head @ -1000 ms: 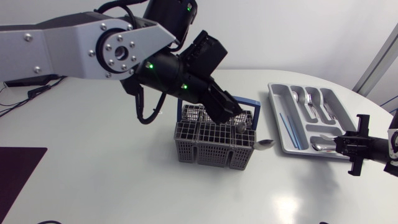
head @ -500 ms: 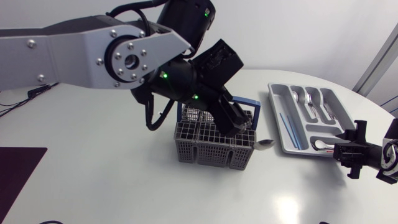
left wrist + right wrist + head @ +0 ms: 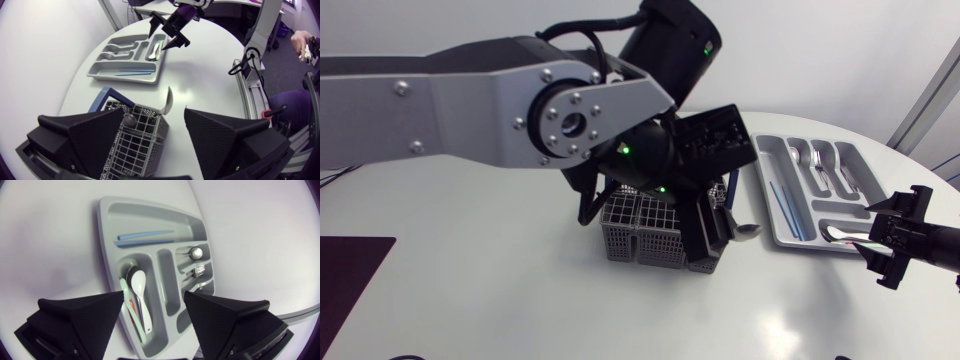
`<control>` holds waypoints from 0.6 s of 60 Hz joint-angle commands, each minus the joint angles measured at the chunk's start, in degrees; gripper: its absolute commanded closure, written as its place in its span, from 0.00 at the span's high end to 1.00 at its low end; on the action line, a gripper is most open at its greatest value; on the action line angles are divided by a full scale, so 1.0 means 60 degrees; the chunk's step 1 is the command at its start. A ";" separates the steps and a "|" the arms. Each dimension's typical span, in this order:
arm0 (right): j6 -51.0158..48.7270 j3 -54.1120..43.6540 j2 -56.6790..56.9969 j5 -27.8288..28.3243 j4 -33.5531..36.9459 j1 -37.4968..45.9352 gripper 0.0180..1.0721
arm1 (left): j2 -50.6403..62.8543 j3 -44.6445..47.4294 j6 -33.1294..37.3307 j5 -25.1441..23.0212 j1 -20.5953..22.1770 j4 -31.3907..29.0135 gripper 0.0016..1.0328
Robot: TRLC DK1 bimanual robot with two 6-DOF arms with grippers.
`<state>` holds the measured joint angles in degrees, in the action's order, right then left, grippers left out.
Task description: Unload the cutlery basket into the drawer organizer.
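Two hands, both wide and both empty.

Item 1: my left hand (image 3: pixel 154 112), fingers spread well apart, hanging just above the cutlery basket (image 3: pixel 131 150), nothing touching either finger.

Item 2: the basket, grey mesh with a blue handle (image 3: pixel 102 95), on the white counter (image 3: pixel 520 290) under my left arm. Contents as far as they show:
- One metal spoon (image 3: pixel 168 99), leaning out over the rim on the organizer's side.
- One round metal end (image 3: pixel 129 119), poking up from a compartment beside my finger (what piece it belongs to I cannot tell).
- The other compartments, which look bare where the mesh shows, though my arm hides part of them in the head view.

Item 3: the drawer organizer (image 3: pixel 107 245), close beside the basket, towards the counter's far rim. Already filed:
- Blue sticks (image 3: pixel 145 236) in the long slot.
- A white spoon (image 3: pixel 140 287) with a pale green one alongside it.
- Forks (image 3: pixel 197 271) and a metal spoon (image 3: pixel 196 253) in the short slots.

Item 4: my right hand (image 3: pixel 154 295), poised over the organizer's spoon slot, carrying nothing.

Status, by my reckoning: well along, not finished. At least two pieces are left to lift out, the leaning spoon being the readiest.
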<state>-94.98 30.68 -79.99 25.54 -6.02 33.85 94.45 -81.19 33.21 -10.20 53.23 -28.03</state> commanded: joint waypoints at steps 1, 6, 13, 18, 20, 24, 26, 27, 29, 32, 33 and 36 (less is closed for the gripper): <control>0.0845 0.0146 0.0382 0.0240 0.0506 -0.0192 0.86 | 0.0473 -0.0458 0.0529 -0.0014 0.0239 -0.0265 0.86; 0.1401 0.0117 0.0763 0.0489 0.1106 -0.0397 0.87 | 0.0825 -0.0751 0.0529 -0.0102 0.0356 -0.0426 0.86; 0.1738 -0.0220 0.1246 0.0680 0.1370 -0.0660 0.87 | 0.1338 -0.1132 0.0573 -0.0146 0.0488 -0.0558 0.81; 0.1914 -0.0396 0.1451 0.0738 0.1458 -0.0792 0.87 | 0.1616 -0.1425 0.0573 -0.0205 0.0488 -0.0733 0.80; 0.1943 -0.0469 0.1510 0.0768 0.1472 -0.0851 0.87 | 0.1689 -0.1527 0.0558 -0.0278 0.0488 -0.0807 0.80; 0.2002 -0.0572 0.1656 0.0841 0.1502 -0.0866 0.87 | 0.1836 -0.1762 0.0471 -0.0483 0.0474 -0.0894 0.76; 0.2090 -0.0557 0.1729 0.0944 0.1663 -0.0866 0.87 | 0.1909 -0.1835 0.0441 -0.0527 0.0474 -0.0909 0.74; 0.2119 -0.0542 0.1744 0.0973 0.1707 -0.0866 0.87 | 0.1938 -0.1835 0.0427 -0.0527 0.0474 -0.0909 0.74; 0.2192 -0.0528 0.1773 0.1031 0.1795 -0.0866 0.88 | 0.1982 -0.1864 0.0412 -0.0527 0.0474 -0.0909 0.74; 0.2339 -0.0513 0.1773 0.1105 0.1839 -0.0880 0.88 | 0.2055 -0.1879 0.0383 -0.0527 0.0488 -0.0909 0.74; 0.2427 -0.0513 0.1773 0.1134 0.1839 -0.0895 0.88 | 0.2085 -0.1894 0.0353 -0.0527 0.0488 -0.0909 0.74; 0.2617 -0.0513 0.1773 0.1207 0.1868 -0.0924 0.88 | 0.2114 -0.1908 0.0324 -0.0527 0.0488 -0.0909 0.74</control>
<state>-81.95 28.53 -69.82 31.97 4.45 28.91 105.41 -90.96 35.16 -13.02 55.81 -32.99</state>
